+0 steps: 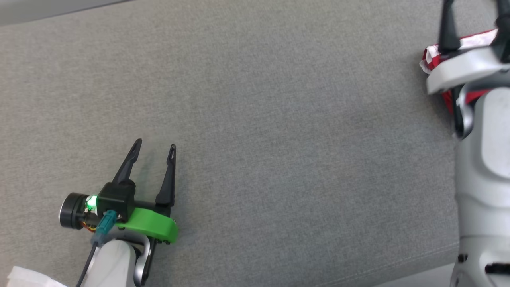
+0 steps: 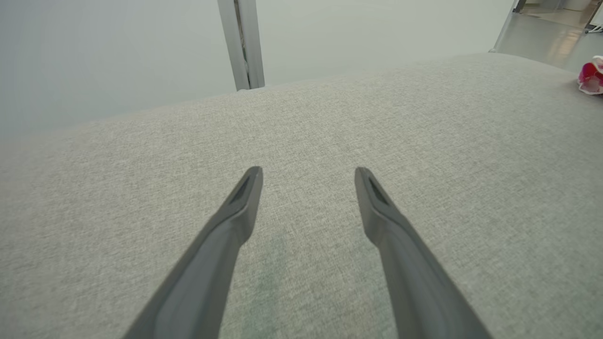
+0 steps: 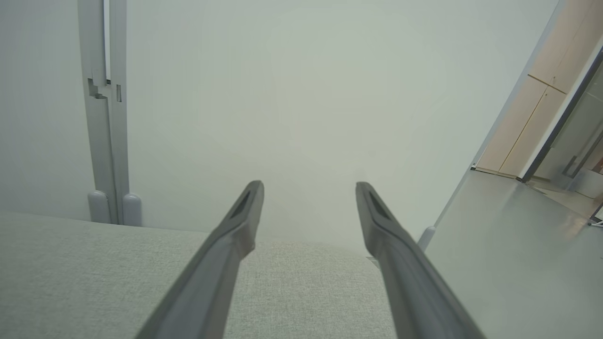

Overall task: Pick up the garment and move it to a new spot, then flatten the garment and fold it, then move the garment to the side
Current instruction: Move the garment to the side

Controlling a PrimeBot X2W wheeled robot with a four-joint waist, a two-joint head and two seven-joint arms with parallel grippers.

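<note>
The garment (image 1: 432, 56) is a small red-and-white bundle lying at the far right of the grey fabric surface (image 1: 279, 119), mostly hidden under my right wrist. In the left wrist view the garment (image 2: 591, 77) is a small lump at the right edge. My right gripper (image 1: 474, 10) hangs over the garment with its fingers spread, and in its own view the right gripper (image 3: 309, 186) is open with nothing between the fingers, looking past the surface's far edge. My left gripper (image 1: 155, 143) rests low over the bare surface at the lower left, and the left gripper (image 2: 308, 170) is open and empty.
A pale wall with a grey vertical post (image 2: 242, 42) stands behind the surface. Grey floor (image 3: 518, 263) lies beyond the surface's right end. Something white (image 1: 24, 277) shows at the lower-left corner of the head view.
</note>
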